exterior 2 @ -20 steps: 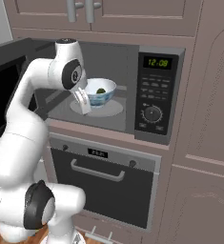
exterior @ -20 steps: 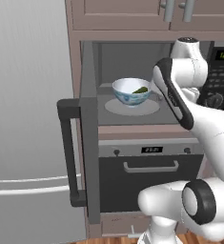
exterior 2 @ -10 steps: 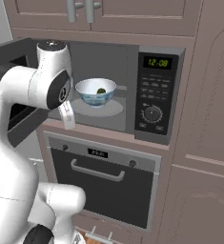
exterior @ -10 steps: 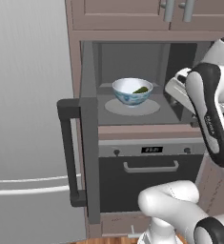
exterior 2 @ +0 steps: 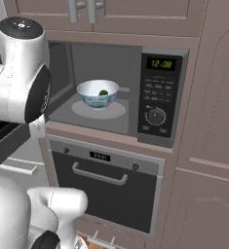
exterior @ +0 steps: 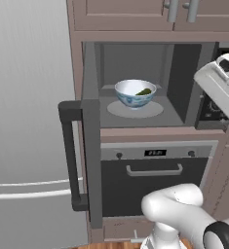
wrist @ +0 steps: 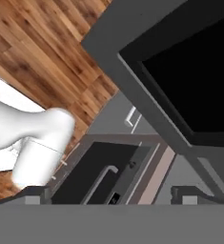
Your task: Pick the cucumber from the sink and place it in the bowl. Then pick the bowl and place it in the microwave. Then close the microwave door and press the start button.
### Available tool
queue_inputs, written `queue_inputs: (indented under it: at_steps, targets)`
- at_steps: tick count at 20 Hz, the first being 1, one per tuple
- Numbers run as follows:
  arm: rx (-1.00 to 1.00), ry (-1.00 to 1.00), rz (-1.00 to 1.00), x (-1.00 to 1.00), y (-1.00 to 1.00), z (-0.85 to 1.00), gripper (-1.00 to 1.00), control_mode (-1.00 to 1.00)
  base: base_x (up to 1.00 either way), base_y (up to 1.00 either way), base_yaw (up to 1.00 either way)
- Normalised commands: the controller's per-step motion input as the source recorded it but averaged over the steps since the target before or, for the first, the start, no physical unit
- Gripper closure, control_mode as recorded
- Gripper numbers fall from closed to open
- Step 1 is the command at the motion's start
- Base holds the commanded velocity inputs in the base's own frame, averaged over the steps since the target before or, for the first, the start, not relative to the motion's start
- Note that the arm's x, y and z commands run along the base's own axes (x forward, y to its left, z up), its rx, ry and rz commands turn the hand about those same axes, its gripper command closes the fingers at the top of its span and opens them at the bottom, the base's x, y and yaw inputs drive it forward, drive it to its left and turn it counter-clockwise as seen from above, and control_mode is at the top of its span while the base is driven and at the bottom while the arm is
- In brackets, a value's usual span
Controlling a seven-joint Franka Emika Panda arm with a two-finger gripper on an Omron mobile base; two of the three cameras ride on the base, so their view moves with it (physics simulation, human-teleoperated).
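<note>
The white, blue-patterned bowl [exterior: 135, 93] [exterior 2: 97, 93] stands on the turntable plate [exterior: 135, 109] inside the open microwave [exterior 2: 111, 116]. The dark-green cucumber [exterior: 144, 91] [exterior 2: 104, 92] lies in the bowl. The microwave door [exterior: 91, 160] [wrist: 189, 71] is swung wide open to the left, with its dark bar handle [exterior: 69, 155] on the outside. My gripper [wrist: 116, 194] is open with nothing between its fingers. It is outside the microwave, looking down past the door's black glass. The black control panel [exterior 2: 157, 102] sits right of the cavity. The sink is out of view.
An oven [exterior: 155, 170] [exterior 2: 106, 180] with a horizontal handle sits right below the microwave. A grey fridge front [exterior: 28, 121] stands left of the open door. Cabinet doors [exterior 2: 82, 9] are above, a tall cabinet [exterior 2: 208, 146] to the right, and wood floor [wrist: 42, 52] below.
My arm has pulled back out of the microwave and swung away from the cavity, leaving the bowl with the cucumber on the turntable. The gripper stayed open.
</note>
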Motion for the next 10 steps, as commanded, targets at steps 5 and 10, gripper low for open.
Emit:
queue_inputs:
  at_steps: [5, 10]
  targets:
    - [0.14, 0.0, 0.04, -1.0, 0.05, 0.41, -1.0, -1.0, 0.0, 0.0, 0.0]
    - [0.21, 0.0, 0.02, -1.0, 0.02, 0.37, -1.0, -1.0, 0.0, 0.0, 0.0]
